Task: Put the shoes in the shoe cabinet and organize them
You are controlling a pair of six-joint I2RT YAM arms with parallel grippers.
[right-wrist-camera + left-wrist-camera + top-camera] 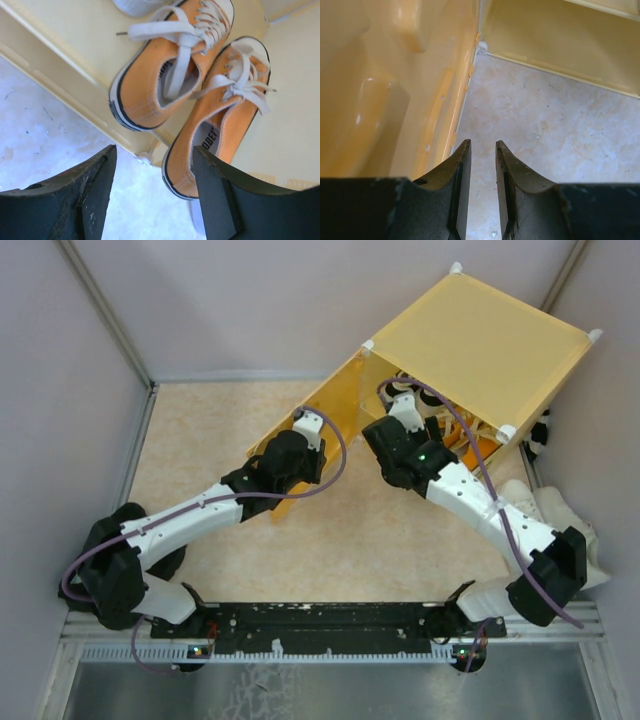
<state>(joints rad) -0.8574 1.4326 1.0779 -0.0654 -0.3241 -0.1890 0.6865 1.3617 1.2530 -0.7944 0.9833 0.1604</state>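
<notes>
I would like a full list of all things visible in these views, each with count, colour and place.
shoe cabinet: one, yellow with white corner connectors, far right of the table, its door open to the left.
orange sneakers: two, orange with white laces and soles, side by side at the cabinet's opening.
white sole: one, cut off by the picture edge, beyond the orange pair.
off-white sneakers: apparently two, at the table's right side, partly hidden.
black-and-white sneaker: at least one, right of the cabinet, mostly hidden.
table: one, beige marbled.
left gripper: black, narrow gap, empty, beside the door.
right gripper: black, wide open, empty, before the orange pair's heels.
</notes>
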